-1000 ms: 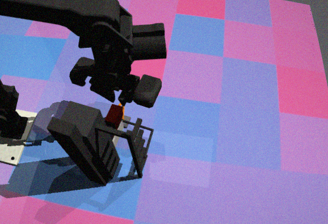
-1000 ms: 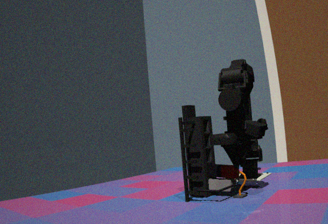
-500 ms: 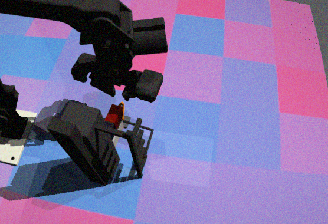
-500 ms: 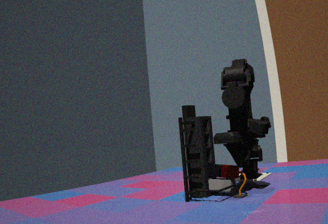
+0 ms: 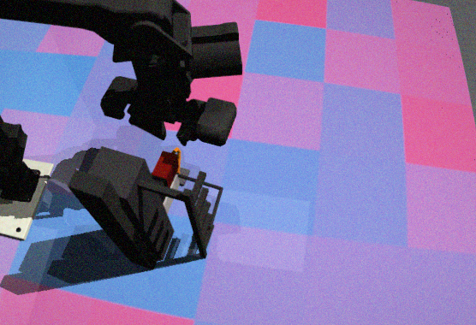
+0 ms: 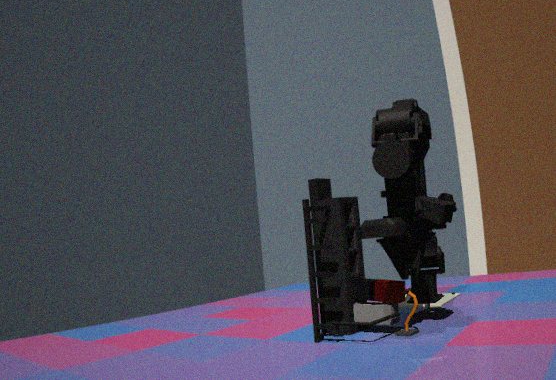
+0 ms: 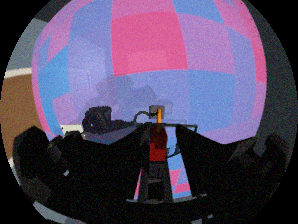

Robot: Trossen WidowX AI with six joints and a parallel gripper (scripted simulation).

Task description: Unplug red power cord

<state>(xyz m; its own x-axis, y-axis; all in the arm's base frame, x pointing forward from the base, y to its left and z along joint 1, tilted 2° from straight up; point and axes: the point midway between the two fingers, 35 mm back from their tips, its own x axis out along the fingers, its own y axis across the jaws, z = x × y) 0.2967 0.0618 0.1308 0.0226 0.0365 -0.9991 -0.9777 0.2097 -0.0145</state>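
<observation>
Top view: the hand (image 5: 171, 133) hangs above the red plug (image 5: 166, 166), apart from it, with checkered bench (image 5: 342, 138) showing between the fingertips and the plug top. The fingers stand partly spread with nothing between them; the hand grips nothing.

The red plug sits left of centre in the top view, just beside a dark slatted rack (image 5: 128, 207) that leans over it. Only the plug's upper faces show; its lower part is hidden behind the rack's frame bars. Whether the prongs are seated in the strip or free of it cannot be told from any view.

The power strip (image 6: 372, 312) shows only as a grey block under the plug in the exterior view; in the top view it is mostly covered by the rack.

The orange cord (image 6: 411, 312) curves from the plug down to the bench surface in the exterior view. In the top view only a short orange stub shows at the plug's top.

Wrist view: the lower half is black and the finger outlines are hard to make out. The plug (image 7: 157, 144) appears at centre, small and blurred.
</observation>
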